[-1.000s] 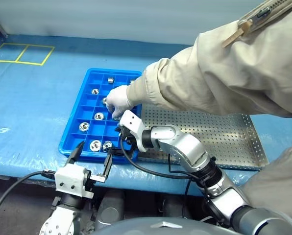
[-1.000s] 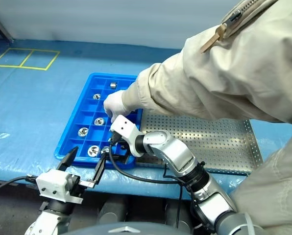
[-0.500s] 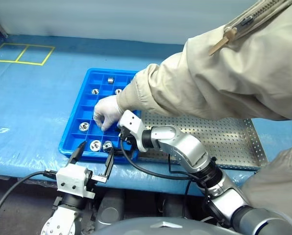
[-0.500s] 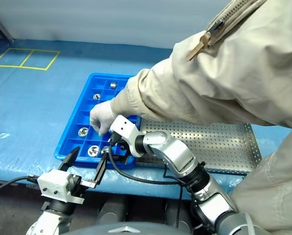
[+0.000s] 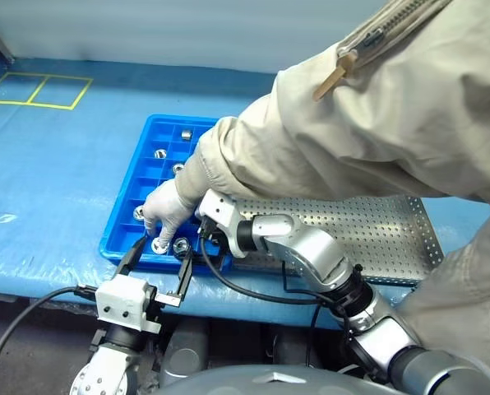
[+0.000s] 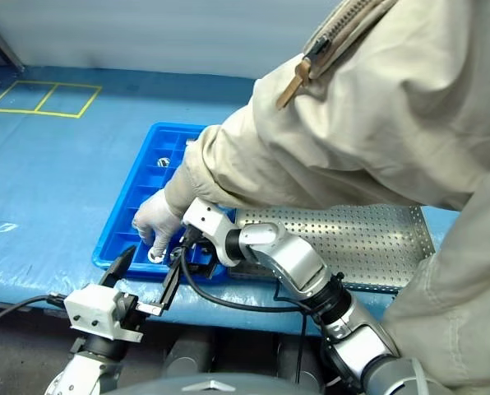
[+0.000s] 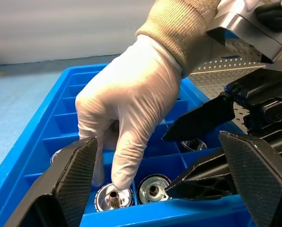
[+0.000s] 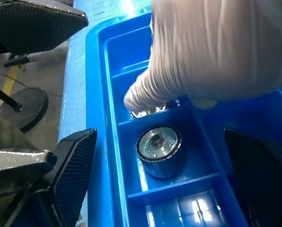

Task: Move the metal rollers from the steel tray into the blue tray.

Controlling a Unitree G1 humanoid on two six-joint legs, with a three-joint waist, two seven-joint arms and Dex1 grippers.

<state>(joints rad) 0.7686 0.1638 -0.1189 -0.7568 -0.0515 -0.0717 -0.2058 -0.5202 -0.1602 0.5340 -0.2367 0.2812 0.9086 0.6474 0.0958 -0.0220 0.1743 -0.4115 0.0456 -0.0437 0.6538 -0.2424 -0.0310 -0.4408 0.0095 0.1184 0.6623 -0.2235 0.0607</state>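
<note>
Metal rollers (image 7: 131,195) sit in the blue tray (image 7: 46,137) between open left jaws.

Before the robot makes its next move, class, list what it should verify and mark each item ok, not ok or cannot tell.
1. Workspace free of people: not ok. A person's gloved hand reaches into the blue tray, its fingertips on a metal roller in the near row.
2. Left gripper open and empty: ok, at the tray's near edge.
3. Right gripper open and empty: ok, over the neighbouring roller.
4. Rollers left on the steel tray: cannot tell; the visible part is bare, the person's sleeve covers the rest.
5. Free compartments in the blue tray: ok, several are empty.
</note>
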